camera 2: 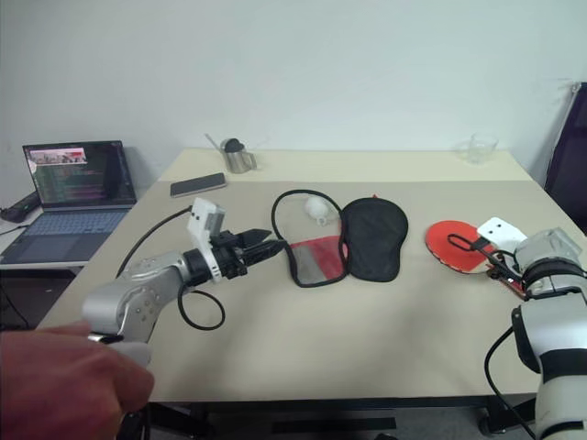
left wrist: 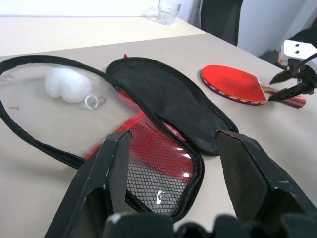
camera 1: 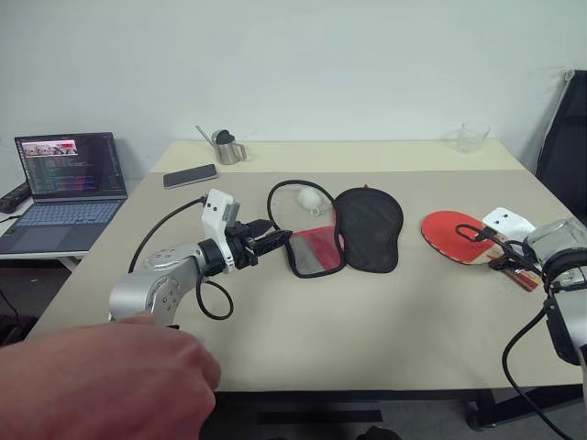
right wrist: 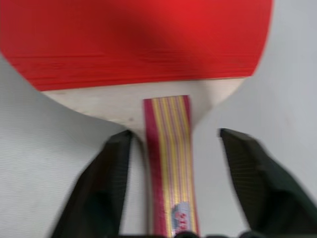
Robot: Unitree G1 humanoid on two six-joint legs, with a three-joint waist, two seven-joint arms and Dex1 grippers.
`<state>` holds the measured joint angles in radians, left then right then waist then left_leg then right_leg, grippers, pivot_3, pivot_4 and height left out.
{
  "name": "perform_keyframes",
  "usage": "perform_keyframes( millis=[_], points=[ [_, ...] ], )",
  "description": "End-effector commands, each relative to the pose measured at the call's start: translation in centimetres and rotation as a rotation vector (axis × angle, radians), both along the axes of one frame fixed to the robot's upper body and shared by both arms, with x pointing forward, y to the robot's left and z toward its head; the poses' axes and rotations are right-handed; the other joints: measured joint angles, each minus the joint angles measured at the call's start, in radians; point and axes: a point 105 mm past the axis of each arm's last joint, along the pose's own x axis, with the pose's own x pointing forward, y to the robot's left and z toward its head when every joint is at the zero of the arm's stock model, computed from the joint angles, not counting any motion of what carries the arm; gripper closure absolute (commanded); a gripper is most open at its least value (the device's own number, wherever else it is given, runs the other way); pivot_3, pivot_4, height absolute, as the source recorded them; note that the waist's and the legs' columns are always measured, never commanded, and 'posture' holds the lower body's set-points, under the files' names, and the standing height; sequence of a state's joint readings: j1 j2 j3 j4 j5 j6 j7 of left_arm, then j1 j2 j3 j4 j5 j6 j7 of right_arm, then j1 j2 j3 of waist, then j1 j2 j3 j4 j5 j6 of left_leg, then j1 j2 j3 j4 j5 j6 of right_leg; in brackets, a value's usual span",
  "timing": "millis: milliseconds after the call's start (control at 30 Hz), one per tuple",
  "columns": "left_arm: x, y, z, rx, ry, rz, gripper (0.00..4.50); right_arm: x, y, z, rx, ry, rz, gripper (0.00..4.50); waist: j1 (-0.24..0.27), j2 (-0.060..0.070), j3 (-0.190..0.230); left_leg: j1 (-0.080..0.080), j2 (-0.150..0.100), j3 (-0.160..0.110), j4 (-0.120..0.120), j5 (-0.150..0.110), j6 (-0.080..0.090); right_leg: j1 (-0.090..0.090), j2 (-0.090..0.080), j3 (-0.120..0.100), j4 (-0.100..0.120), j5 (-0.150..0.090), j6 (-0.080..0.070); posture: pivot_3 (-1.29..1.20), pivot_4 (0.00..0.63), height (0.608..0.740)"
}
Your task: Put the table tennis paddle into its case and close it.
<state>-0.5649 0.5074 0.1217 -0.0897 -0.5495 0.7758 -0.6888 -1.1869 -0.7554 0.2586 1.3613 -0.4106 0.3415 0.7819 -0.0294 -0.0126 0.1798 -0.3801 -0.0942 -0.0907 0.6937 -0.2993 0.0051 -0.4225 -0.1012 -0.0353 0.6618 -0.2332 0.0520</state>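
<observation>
Table tennis paddle (camera 1: 456, 234) lies flat on the table (camera 1: 367, 321) at about three o'clock from the case (camera 1: 353, 234), well apart from it. Its round face is red, with a pale wooden neck and a short handle striped red and yellow. The right gripper (right wrist: 171, 148) points down at the handle, its jaws standing apart on either side of it and not gripping it.

The case lies unzipped near the table's middle: a black flap spread to one side, a red half with a black mesh pocket, and a black-edged loop of zip around a clear panel. The left gripper (camera 1: 275, 241) hovers just at nine o'clock of the case, jaws open and empty.

The table is pale beige. Towards twelve o'clock stand a metal cup (camera 1: 225, 147), a phone (camera 1: 190, 176) and a glass (camera 1: 472, 137). A laptop (camera 1: 69, 183) sits on a side desk at nine o'clock. A person's hand (camera 1: 101, 380) shows near seven o'clock. The wall behind is plain white.
</observation>
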Motion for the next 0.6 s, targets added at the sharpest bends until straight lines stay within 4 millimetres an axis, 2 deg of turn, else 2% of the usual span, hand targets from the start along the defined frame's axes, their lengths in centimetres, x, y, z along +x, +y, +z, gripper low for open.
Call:
perform_keyframes(
  millis=[33,100,367,600],
  points=[
    [-0.6,0.2,1.6,-0.006,-0.068,-0.003,1.53,-0.1,0.0,-0.1,0.008,0.001,-0.007,3.04,0.000,0.000,0.000,0.000,0.000,0.000,0.000,0.000,0.000,0.000,0.000,0.000,0.000,0.000,0.000,0.00,0.150,0.740],
    [-0.7,0.2,1.6,-0.007,-0.069,0.001,1.53,0.0,0.1,0.0,0.012,-0.003,-0.001,3.43,-0.002,-0.001,0.000,0.000,0.000,0.000,0.000,0.000,0.000,0.000,0.000,0.000,0.000,0.000,0.000,0.00,0.150,0.740],
    [-0.7,0.6,1.4,-0.003,-0.067,0.018,1.53,0.8,1.1,1.0,0.055,-0.037,0.032,3.43,-0.003,-0.001,0.000,0.001,0.000,0.000,0.000,0.000,0.000,0.001,0.000,0.000,0.000,0.000,0.000,0.00,0.150,0.740],
    [-0.7,0.4,1.4,-0.002,-0.064,0.015,1.53,2.6,2.8,4.6,0.150,-0.199,0.023,3.44,-0.012,-0.001,0.000,0.001,0.001,0.001,0.000,0.000,0.000,0.000,0.001,0.002,0.000,0.000,-0.001,0.00,0.150,0.740]
  ],
)
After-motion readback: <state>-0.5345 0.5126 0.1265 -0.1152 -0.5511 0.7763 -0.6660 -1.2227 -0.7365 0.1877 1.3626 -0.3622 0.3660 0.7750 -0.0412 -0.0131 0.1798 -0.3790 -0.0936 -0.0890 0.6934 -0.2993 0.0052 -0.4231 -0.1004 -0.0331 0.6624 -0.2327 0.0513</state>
